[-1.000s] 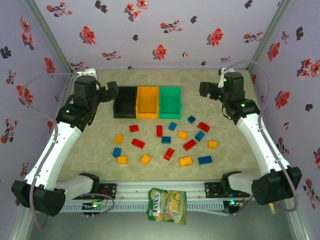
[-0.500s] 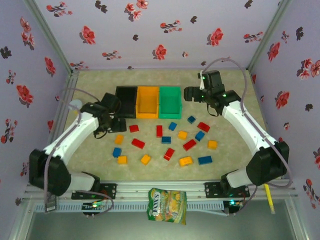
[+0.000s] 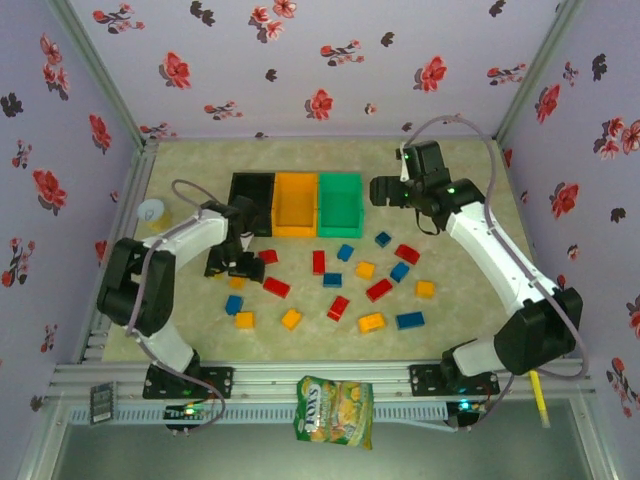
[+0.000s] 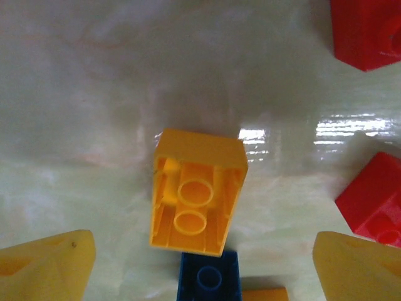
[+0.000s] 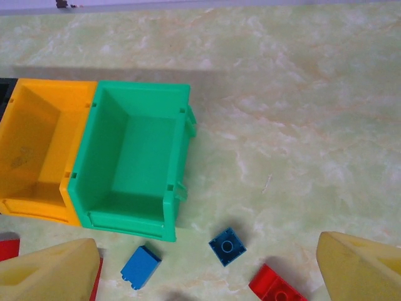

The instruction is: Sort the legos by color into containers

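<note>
Red, blue and yellow legos lie scattered on the table, among them a red one (image 3: 276, 287), a blue one (image 3: 409, 320) and a yellow one (image 3: 371, 322). Behind them stand the containers in a row: black (image 3: 255, 180), orange (image 3: 294, 228), green (image 3: 340, 226). My left gripper (image 3: 233, 266) hangs open, low over an upturned yellow lego (image 4: 197, 200). That lego lies between the fingers, apart from both, with a blue lego (image 4: 208, 276) just below it. My right gripper (image 3: 381, 190) is open above the table beside the green container (image 5: 131, 163), behind a square blue lego (image 5: 227, 246).
A yellow-green snack bag (image 3: 335, 410) lies on the front rail. A yellow jar with a white lid sits at the left edge. Flowered walls close in the table on three sides. Red legos (image 4: 373, 204) lie right of the left gripper; a blue lego (image 5: 140, 266) and a red one (image 5: 279, 290) lie near the right gripper.
My left arm has swung down from beside the black container to the yellow lego at the left of the pile. My right arm moved left toward the green container.
</note>
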`<state>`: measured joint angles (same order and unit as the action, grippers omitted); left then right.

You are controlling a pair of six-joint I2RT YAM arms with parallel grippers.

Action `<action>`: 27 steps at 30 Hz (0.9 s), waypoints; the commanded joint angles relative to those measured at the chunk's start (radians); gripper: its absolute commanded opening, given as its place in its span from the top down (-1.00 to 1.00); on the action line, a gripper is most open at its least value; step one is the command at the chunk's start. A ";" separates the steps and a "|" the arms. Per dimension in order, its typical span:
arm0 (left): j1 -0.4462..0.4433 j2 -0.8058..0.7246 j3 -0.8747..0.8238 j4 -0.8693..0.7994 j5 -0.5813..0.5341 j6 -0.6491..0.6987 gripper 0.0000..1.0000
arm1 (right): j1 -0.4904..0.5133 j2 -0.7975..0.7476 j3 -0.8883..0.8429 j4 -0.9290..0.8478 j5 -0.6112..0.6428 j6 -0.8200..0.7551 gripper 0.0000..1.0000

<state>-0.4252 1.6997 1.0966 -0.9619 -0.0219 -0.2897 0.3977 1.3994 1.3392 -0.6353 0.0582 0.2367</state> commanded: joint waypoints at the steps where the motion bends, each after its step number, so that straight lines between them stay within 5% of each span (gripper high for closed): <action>1: 0.012 0.040 0.043 0.012 0.027 0.071 -0.68 | 0.006 -0.044 -0.006 -0.037 0.045 0.001 -0.81; 10: 0.028 0.084 0.042 0.038 0.025 0.063 -0.19 | 0.006 -0.048 -0.022 -0.053 0.051 0.003 -0.73; 27: 0.027 0.104 0.040 0.025 -0.010 0.050 0.28 | 0.006 -0.065 -0.030 -0.065 0.064 -0.009 -0.66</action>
<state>-0.4053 1.7935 1.1252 -0.9195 -0.0181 -0.2363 0.3977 1.3621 1.3239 -0.6807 0.0978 0.2363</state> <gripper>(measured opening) 0.368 0.831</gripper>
